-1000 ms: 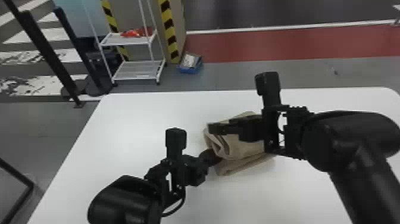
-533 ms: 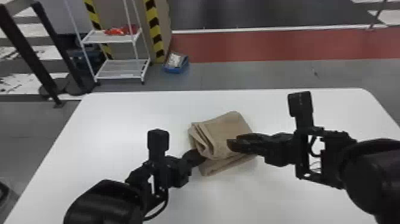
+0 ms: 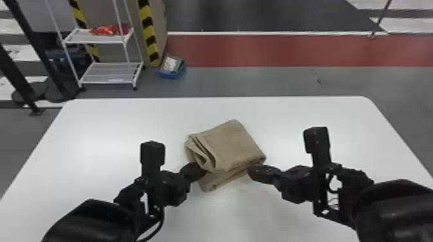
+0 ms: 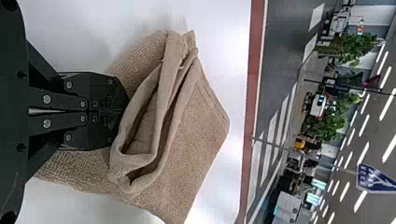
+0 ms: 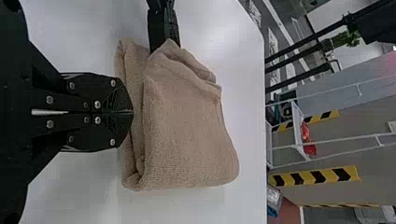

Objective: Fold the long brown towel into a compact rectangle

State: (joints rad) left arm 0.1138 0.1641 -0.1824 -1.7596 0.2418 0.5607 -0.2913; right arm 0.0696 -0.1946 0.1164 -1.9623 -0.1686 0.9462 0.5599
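The left gripper (image 3: 194, 171) is holding its two flat black fingers closed together, with their tips reaching in at the loose, open end of the brown towel (image 3: 233, 144). In the left wrist view, the fingers of the left gripper (image 4: 125, 111) are lying over the lower layer, and their tips are meeting the edge of the upper fold; whether cloth is sitting between them, one cannot tell. The right gripper (image 3: 253, 173) is also keeping its fingers together, with the tips just at the towel's near side, by its right corner. In the right wrist view, the fingertips of the right gripper (image 5: 130, 112) are overlapping the lower layer, though whether they are touching it or hovering just above, one cannot tell.

The towel is lying on the smooth white table (image 3: 106, 135), between the two arms, in a thick, slightly skewed rectangular bundle. Its tan cloth is showing a fine, ribbed, nubby weave. At the left end, soft layers are curling into open loops, while the right side is forming rounded folds. The lower layer is sticking out toward the robot from beneath the upper one.

Beyond the table, a white metal rack (image 3: 85, 40) is standing beside yellow-and-black striped tape (image 3: 149, 30). In the left wrist view, a blue sign (image 4: 376, 179) is bearing white markings.
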